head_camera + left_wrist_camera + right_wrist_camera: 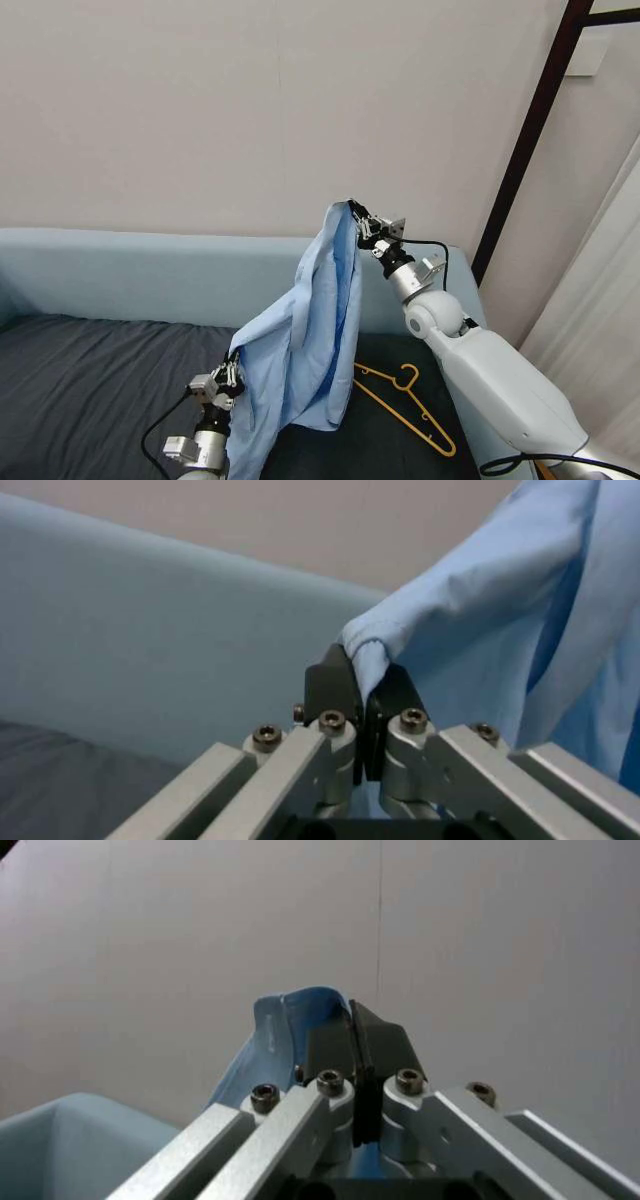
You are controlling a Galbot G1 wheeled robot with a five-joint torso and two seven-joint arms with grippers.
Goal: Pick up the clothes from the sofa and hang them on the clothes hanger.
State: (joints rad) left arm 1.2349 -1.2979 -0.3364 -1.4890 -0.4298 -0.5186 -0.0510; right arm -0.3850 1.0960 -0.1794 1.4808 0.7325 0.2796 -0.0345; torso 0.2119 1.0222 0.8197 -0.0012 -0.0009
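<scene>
Left hand (pixel 234 368), low and nearest, is clamped on a bunched edge of the light blue shirt (pixel 318 330). Shirt hangs creased, spread between both hands over the sofa (pixel 100 280) seat. Yellow hanger (pixel 405 395) lies on the seat beside its lower hem. Right hand (pixel 355 210), raised farther back, is clamped on the shirt's top edge.

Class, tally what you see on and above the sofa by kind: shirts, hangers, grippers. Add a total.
light blue shirt: 1
yellow clothes hanger: 1
grippers: 2, the left gripper and the right gripper, each shut on the shirt
Total: 4
</scene>
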